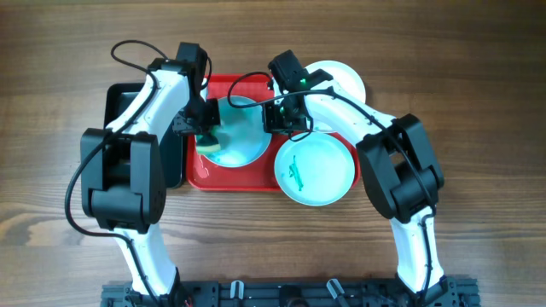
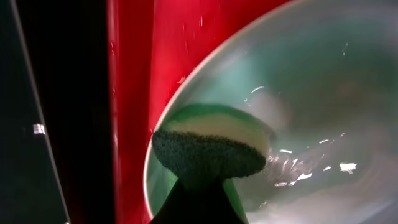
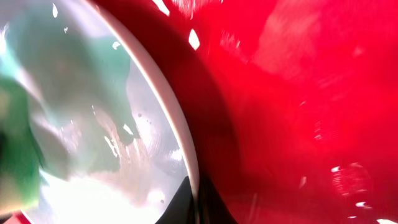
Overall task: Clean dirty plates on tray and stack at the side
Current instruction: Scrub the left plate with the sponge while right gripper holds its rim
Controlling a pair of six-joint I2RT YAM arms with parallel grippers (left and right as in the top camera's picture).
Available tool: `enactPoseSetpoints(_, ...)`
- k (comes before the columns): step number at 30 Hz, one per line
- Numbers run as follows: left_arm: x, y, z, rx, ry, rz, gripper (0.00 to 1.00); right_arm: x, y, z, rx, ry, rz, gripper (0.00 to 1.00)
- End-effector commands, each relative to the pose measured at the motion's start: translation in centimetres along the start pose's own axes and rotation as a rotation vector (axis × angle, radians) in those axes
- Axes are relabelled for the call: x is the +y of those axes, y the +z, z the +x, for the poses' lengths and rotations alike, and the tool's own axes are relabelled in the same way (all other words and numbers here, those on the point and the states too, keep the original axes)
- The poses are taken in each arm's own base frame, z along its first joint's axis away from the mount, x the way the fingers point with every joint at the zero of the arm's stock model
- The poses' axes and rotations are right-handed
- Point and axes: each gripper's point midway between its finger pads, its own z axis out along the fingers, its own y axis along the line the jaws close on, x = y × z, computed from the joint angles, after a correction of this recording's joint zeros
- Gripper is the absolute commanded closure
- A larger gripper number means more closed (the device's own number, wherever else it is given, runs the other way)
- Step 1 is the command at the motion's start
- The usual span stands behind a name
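- Middle plate (image 1: 243,128), pale turquoise, lies inside the red tray (image 1: 230,179). The tray sits mid-bench (image 1: 478,85), toward the far edge.
- The left hand (image 1: 205,130) is clamped on a green sponge (image 1: 207,147). The sponge rests on the middle plate just inside its left rim, and the left wrist view shows its dark scouring face against the plate.
- The right hand (image 1: 281,115) is at the opposite, right rim of the middle plate. Its fingers (image 3: 186,205) are pinched together on that rim, which runs up between them in the right wrist view.
- Teal-green smears show on the inside of the middle plate next to that grip.
- The near plate (image 1: 320,170), also turquoise and with small teal marks, lies over the tray's near right corner and overhangs its near rim. It is just on the near side of the right hand and apart from it.
- The white plate (image 1: 345,81) lies over the tray's far right corner, partly under the right arm.
- A black tray (image 1: 115,111) sits just beside the red tray's left side, under the left arm.
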Motion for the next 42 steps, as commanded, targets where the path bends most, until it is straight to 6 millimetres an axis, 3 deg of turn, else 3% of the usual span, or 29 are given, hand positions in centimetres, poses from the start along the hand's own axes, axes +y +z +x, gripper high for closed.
enactPoseSetpoints(1, -0.2, -0.9, -1.1, -0.077, -0.004, -0.022, 0.96, -0.9, 2.1, 2.2, 0.125, 0.059, -0.048, 0.96)
enactPoseSetpoints(4, -0.1, 0.1, -0.6, -0.06, -0.001, -0.027, 0.96, -1.6, 1.9, 1.9, 0.128, 0.075, -0.059, 0.96)
enactPoseSetpoints(7, 0.0, 2.4, 0.4, -0.022, 0.01, -0.024, 0.96, -1.9, 1.6, 1.6, 0.127, 0.064, -0.082, 0.96)
enactPoseSetpoints(11, -2.9, 4.5, 1.5, -0.01, 0.154, 0.163, 0.96, -1.9, 1.6, 1.5, 0.123, 0.046, -0.084, 0.96)
enactPoseSetpoints(15, -7.7, 3.9, 2.9, -0.019, 0.373, 0.445, 0.96, -1.9, 1.6, 1.5, 0.123, 0.046, -0.085, 0.96)
enactPoseSetpoints(18, -9.4, 3.0, 3.1, -0.043, 0.446, 0.551, 0.96, -1.9, 1.6, 1.5, 0.122, 0.045, -0.085, 0.96)
enactPoseSetpoints(21, -9.7, 2.8, 3.4, -0.023, 0.409, 0.578, 0.96, -1.8, 1.6, 1.4, 0.118, 0.044, -0.086, 0.96)
enactPoseSetpoints(25, -8.0, 2.4, 6.1, 0.128, 0.333, 0.556, 0.96, -1.8, 1.6, 1.4, 0.118, 0.043, -0.086, 0.96)
enactPoseSetpoints(28, -7.1, 2.0, 6.7, 0.152, 0.361, 0.558, 0.96, -1.8, 1.6, 1.4, 0.118, 0.043, -0.086, 0.96)
enactPoseSetpoints(31, -6.5, 1.9, 6.2, 0.124, 0.384, 0.561, 0.96, -1.8, 1.6, 1.4, 0.118, 0.044, -0.087, 0.96)
enactPoseSetpoints(34, -4.9, 2.5, 4.1, 0.072, 0.332, 0.462, 0.96, -1.8, 1.6, 1.3, 0.117, 0.043, -0.087, 0.96)
enactPoseSetpoints(36, -2.2, 3.8, 2.4, 0.041, 0.182, 0.265, 0.96, -1.8, 1.6, 1.3, 0.116, 0.043, -0.087, 0.96)
enactPoseSetpoints(37, 0.1, 4.3, 1.6, 0.014, 0.087, 0.105, 0.96, -1.8, 1.6, 1.3, 0.115, 0.043, -0.088, 0.96)
enactPoseSetpoints(40, 2.5, 4.3, 1.0, -0.031, -0.034, -0.083, 0.96, -1.8, 1.6, 1.2, 0.112, 0.042, -0.089, 0.96)
enactPoseSetpoints(42, 3.1, 4.1, 0.9, -0.056, -0.083, -0.154, 0.96, -1.7, 1.6, 1.1, 0.109, 0.047, -0.09, 0.96)
